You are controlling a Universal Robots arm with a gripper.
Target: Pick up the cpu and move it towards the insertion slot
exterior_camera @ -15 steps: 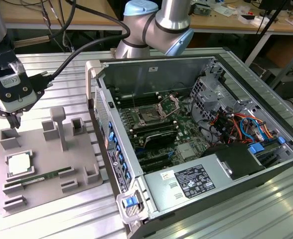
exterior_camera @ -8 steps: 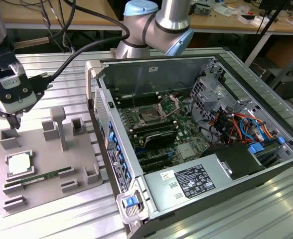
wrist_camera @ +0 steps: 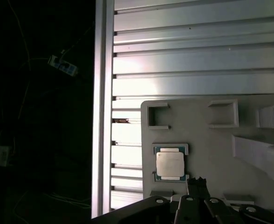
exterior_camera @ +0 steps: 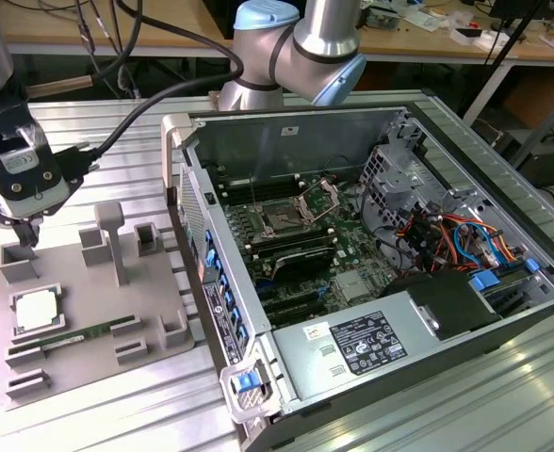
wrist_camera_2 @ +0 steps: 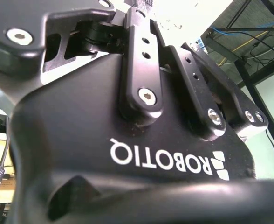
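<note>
The cpu [exterior_camera: 37, 309] is a pale silver square chip lying flat in a recess of the grey holder block [exterior_camera: 154, 292], at the exterior view's left. My gripper [exterior_camera: 27, 237] hangs above the far corner of that block, behind the chip and apart from it, fingers together and holding nothing. In the first wrist view the cpu [wrist_camera: 170, 164] lies close beside the dark gripper [wrist_camera: 197, 183] tip. The insertion slot [exterior_camera: 282, 219], a dark square socket with an opened silver frame, sits on the motherboard inside the open computer case [exterior_camera: 178, 179].
A green memory stick [exterior_camera: 79, 334] lies in the holder just in front of the chip. An upright grey post [exterior_camera: 112, 240] stands on the block between gripper and case. The case holds a power supply [exterior_camera: 371, 339] and cables [exterior_camera: 456, 235]. The slatted table's edge [wrist_camera: 102, 116] runs beside the holder.
</note>
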